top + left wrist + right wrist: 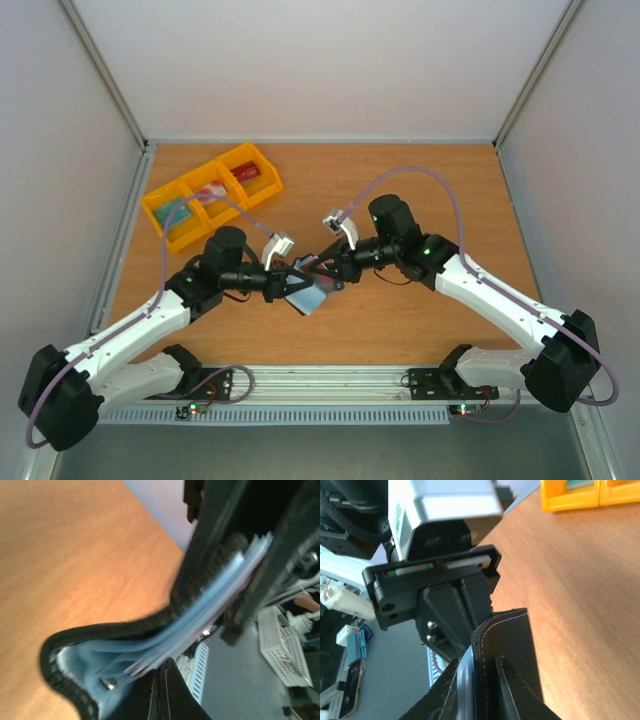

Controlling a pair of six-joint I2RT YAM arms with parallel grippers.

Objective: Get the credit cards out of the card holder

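The black card holder is held open above the table's middle, its grey-blue lining facing up. My left gripper grips it from the left and my right gripper is closing on it from the right. In the left wrist view the left gripper is shut on the near flap of the card holder. Thin pale card edges, one with a red tip, lie in the lining. In the right wrist view the right gripper is closing on the other flap, with a blue edge between the jaws.
Three joined yellow bins with small items stand at the back left, and they also show in the right wrist view. The wooden table is walled on the left, right and back.
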